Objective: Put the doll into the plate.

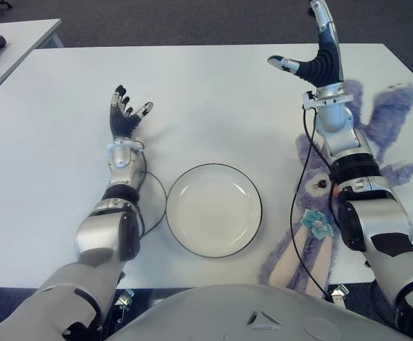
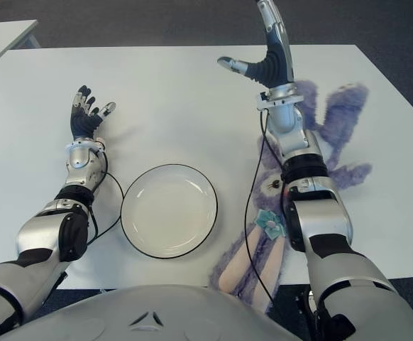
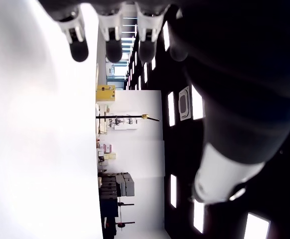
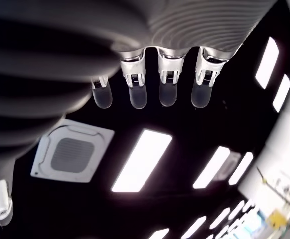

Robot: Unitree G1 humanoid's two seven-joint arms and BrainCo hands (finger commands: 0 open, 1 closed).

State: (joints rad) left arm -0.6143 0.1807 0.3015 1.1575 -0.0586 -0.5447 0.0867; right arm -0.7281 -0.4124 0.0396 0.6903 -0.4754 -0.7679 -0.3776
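i see the white worktop (image 1: 213, 92) with the plate (image 1: 213, 209), white with a dark rim, sitting near the front edge, nothing in it. the doll (image 2: 334, 135), a purple plush rabbit with long ears and a teal flower bow, lies flat on the worktop to the right of the plate, not touching it, its pink-lined ears hanging toward the front edge. my right robot hand (image 1: 313, 50) is raised above the doll's far end, palm up, fingers straight and thumb stuck out to the left, holding nothing; my right forearm crosses over the doll's body. my left robot hand (image 1: 126, 112) shows left of the plate and a bit behind it, palm facing inward, fingers loosely spread, empty. a black cable (image 1: 295, 206) runs along the right arm over the doll. another white table (image 1: 15, 42) shows at far left.
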